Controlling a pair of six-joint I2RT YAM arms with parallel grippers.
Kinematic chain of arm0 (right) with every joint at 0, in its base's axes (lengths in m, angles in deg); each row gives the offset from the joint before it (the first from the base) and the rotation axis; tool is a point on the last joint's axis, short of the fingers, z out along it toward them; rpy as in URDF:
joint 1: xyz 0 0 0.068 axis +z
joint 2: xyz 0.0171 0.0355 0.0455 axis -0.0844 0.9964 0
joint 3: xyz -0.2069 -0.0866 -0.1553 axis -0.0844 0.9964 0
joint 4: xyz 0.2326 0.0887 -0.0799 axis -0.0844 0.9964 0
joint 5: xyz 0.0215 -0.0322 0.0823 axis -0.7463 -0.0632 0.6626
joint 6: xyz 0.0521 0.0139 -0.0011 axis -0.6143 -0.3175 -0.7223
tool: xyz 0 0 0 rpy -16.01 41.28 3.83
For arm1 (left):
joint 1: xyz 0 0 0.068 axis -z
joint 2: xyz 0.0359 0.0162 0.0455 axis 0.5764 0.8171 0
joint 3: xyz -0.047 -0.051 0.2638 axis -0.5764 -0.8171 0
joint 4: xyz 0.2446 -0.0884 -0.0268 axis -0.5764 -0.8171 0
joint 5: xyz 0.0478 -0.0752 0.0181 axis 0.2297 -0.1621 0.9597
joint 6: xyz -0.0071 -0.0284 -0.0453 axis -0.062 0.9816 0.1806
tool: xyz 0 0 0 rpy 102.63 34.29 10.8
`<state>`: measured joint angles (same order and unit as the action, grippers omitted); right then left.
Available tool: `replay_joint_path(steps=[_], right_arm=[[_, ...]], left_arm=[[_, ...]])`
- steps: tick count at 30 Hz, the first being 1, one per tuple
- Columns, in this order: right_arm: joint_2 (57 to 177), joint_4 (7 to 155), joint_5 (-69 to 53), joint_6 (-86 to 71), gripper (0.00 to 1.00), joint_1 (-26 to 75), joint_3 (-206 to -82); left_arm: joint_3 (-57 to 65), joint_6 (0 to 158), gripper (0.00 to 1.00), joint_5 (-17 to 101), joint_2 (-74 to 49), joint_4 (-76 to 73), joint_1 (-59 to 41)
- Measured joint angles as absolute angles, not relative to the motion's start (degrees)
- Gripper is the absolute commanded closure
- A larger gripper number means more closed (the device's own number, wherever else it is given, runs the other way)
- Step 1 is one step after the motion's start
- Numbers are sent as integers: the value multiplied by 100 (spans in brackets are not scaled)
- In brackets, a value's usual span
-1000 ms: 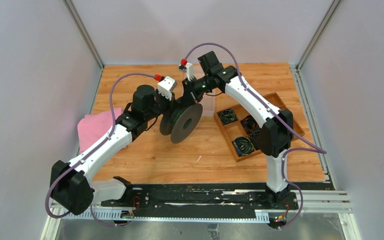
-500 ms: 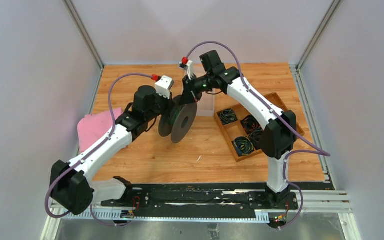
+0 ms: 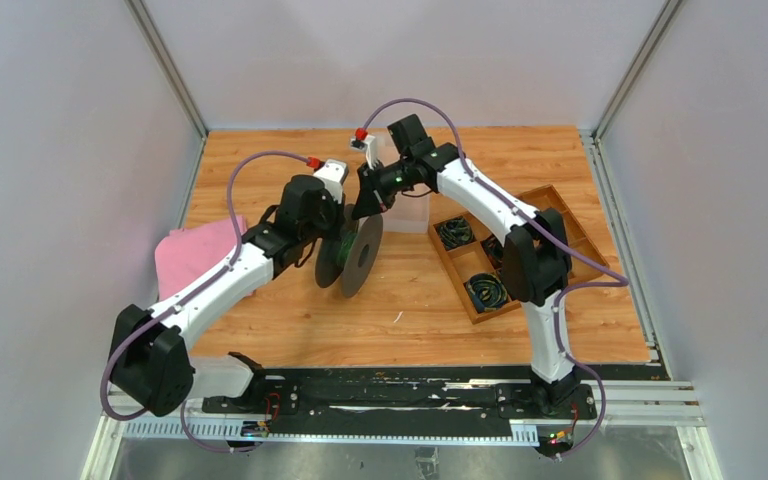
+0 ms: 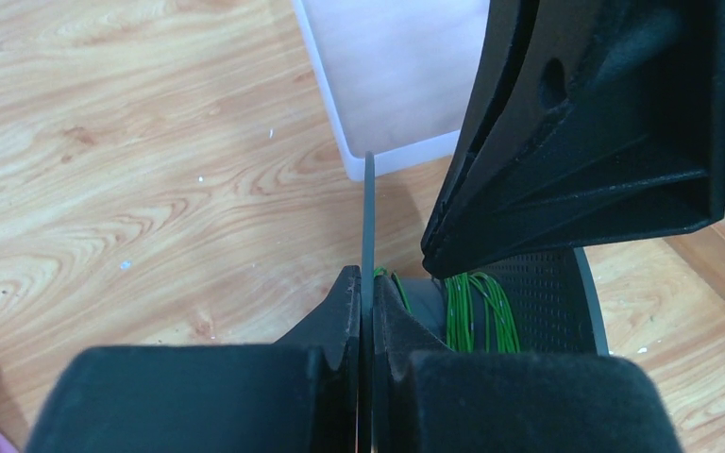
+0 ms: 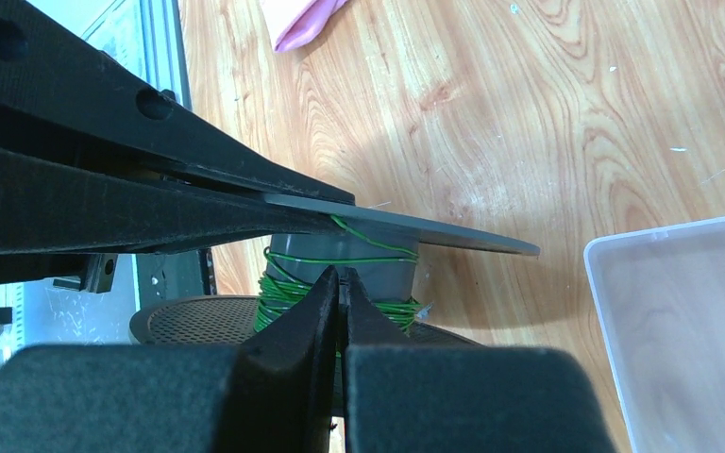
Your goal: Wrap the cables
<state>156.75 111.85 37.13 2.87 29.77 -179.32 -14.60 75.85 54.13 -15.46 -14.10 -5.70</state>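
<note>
In the last second the spool (image 3: 353, 255) had swung round over the middle of the table (image 3: 290, 310). Its broad dark face, which had been turned more towards me, now showed narrower, and it had sunk a little towards the table. The right gripper (image 5: 340, 276) had come down with it and now sat close against the top of the reel. To my eye that was one more turn going on, with the winding well under way but not finished. The left gripper (image 4: 363, 283) was clamped on the thin edge of one flange (image 4: 368, 208), carrying the reel. The right one had its fingers pressed tight together just in front of the grey hub (image 5: 387, 278). I could not tell whether a strand was nipped between them. The cables (image 4: 472, 307), thin and green, lay wound in loose turns round that hub between the two flanges, with one strand running up under the upper flange. Just behind the spool, towards the far edge, stood a clear plastic bin (image 3: 415, 210), and I saw nothing in the part of it I could see into. By the right edge lay a wooden tray (image 3: 452, 277) with dark coiled bundles (image 3: 454, 233) in its compartments. A pink cloth (image 3: 185, 255) lay at the left edge.
</note>
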Motion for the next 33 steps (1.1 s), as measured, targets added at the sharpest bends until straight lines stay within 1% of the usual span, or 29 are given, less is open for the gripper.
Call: replay_joint_path(steps=[17, 33], right_arm=[[15988, 11004, 3875, 290, 99, 2977, -18103], [16073, 10925, 3798, 16, 99, 2977, -18151]], left_arm=[[-1145, 7848, 100, 5704, -1175, -1709, -549], [-1099, 7918, 100, 5625, -1133, -1744, -549]])
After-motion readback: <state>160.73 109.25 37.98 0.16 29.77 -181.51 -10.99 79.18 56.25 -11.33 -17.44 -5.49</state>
